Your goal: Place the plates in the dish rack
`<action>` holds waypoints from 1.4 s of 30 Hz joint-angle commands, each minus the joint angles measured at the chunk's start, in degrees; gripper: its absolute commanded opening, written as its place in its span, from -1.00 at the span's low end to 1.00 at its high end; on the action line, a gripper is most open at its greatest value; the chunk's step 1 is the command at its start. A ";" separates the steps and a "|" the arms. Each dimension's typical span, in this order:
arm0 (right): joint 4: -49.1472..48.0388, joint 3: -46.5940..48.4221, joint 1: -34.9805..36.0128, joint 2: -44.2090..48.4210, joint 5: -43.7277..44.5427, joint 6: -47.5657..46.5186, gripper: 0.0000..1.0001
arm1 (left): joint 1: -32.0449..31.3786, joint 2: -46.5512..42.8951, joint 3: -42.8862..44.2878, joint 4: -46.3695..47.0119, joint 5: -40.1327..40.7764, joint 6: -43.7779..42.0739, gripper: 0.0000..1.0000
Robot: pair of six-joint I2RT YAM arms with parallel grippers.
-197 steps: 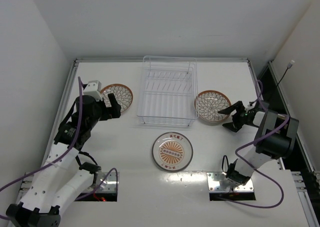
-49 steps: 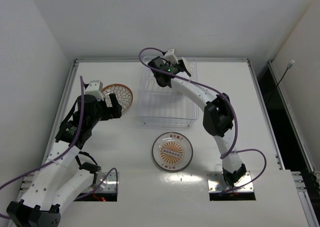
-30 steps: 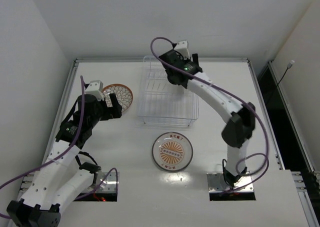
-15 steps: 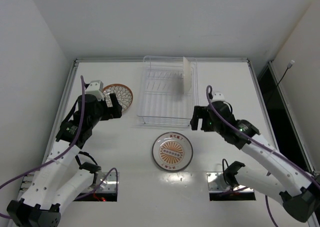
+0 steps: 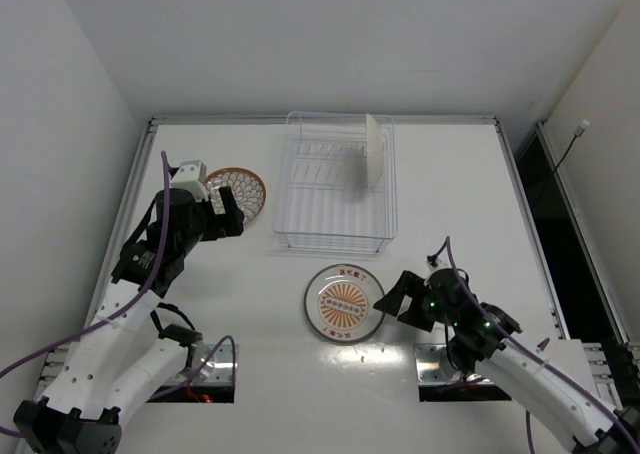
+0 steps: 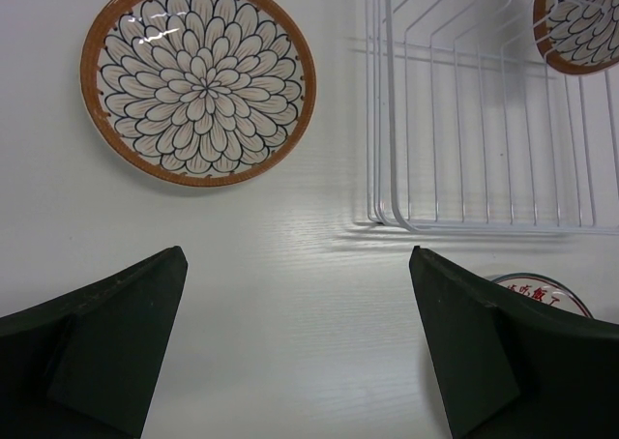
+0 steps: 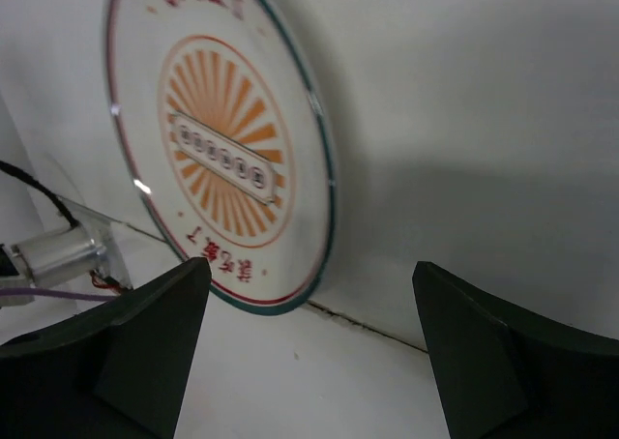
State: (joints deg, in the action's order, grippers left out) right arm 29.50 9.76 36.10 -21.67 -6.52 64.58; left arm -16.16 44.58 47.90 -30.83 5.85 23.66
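Dropping back from dish rack [image 5: 335, 238] to sunburst plate [image 5: 344, 302], right tool [image 5: 386, 303] wide and empty, left tool [image 5: 228, 214] wide, unmoved.

One rack [image 5: 320, 214]. Three plates: upright plate [image 5: 375, 152] inside rack, flower plate [image 5: 240, 192] left, sunburst plate [image 5: 345, 302] in front.

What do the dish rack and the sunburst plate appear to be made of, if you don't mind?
The dish rack looks like thin white-coated metal wire: slender bent rods, though plastic is possible. The sunburst plate looks like glossy glazed ceramic or melamine: bright glints on its printed face.
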 commanded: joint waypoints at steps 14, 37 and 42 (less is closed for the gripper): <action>-29.66 -16.09 0.20 -11.27 -9.12 15.15 0.29 | -0.45 -0.19 0.09 0.77 0.48 0.60 1.00; -34.14 -11.96 0.20 -28.41 -6.31 10.75 -0.11 | -0.45 -0.19 0.09 0.77 0.48 0.60 1.00; -37.49 -9.33 0.73 -37.64 -6.31 9.00 -0.13 | -0.45 -0.19 0.09 0.77 0.48 0.60 1.00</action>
State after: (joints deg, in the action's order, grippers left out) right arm -6.09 3.07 36.47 -55.02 -15.27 75.31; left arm -16.16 44.58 47.90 -30.83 6.02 23.66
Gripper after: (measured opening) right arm 0.433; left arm 1.000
